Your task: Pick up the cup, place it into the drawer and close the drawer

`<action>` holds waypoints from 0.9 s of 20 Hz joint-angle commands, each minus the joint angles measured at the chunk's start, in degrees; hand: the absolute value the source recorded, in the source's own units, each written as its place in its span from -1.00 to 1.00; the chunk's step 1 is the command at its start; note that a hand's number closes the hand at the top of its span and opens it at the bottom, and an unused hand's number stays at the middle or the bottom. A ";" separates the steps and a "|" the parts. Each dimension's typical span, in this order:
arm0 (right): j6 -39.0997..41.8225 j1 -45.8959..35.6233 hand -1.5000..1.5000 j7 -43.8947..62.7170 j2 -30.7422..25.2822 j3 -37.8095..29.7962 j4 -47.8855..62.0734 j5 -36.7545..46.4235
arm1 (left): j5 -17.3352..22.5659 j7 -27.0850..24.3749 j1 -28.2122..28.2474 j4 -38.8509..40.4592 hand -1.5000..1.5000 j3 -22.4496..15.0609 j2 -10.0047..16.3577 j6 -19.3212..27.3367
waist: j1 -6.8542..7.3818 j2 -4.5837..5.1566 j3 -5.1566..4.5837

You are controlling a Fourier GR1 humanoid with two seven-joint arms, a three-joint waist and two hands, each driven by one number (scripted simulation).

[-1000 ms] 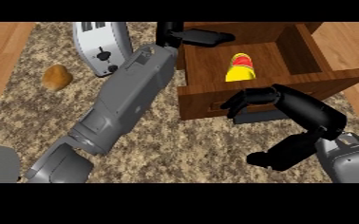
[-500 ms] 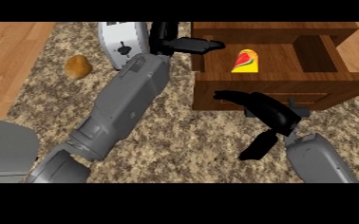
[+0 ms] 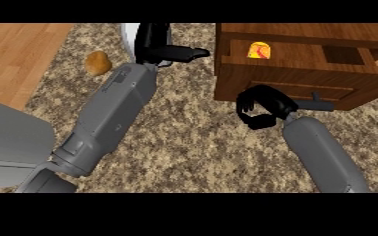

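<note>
I see my right hand (image 3: 262, 109) with its fingers curled on nothing, just at the front of the drawer (image 3: 295, 77). Beyond this hand, the cup (image 3: 258, 50) lies inside the drawer. My left hand (image 3: 159, 50) is spread, well to the left of it.

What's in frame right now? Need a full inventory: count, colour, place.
cup: 1, yellow with red, inside the open drawer, toward its left side
drawer: 1, brown wood, upper right, partly open
rounded lump: 1, orange-brown, on the counter at upper left, kind unclear
appliance: 1, white, top centre, mostly hidden behind the left hand
counter: 1, speckled brown-grey, fills the middle
wood surface: 1, light brown, upper left edge
left hand: 1, black on a grey forearm, top centre, fingers straight, pointing toward the drawer, holding nothing
right hand: 1, black on a grey forearm, fingers curled, at the drawer's front
</note>
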 commanded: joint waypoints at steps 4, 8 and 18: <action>-5.18 -11.52 1.00 -10.07 -2.06 -9.21 17.02 -2.31 | 0.15 1.26 4.74 -4.73 -1.00 -0.61 2.12 -2.59 | 2.46 0.98 0.37; -6.02 -18.33 1.00 -9.34 -3.92 -13.39 22.82 -3.77 | 0.41 3.31 6.32 -7.31 -1.00 -0.85 4.84 -4.85 | 4.30 1.19 0.37; -4.55 -22.91 1.00 -7.77 -8.82 -18.86 24.01 -8.13 | 0.84 3.63 9.57 -10.04 -1.00 -1.06 7.19 -8.31 | 6.55 2.06 0.34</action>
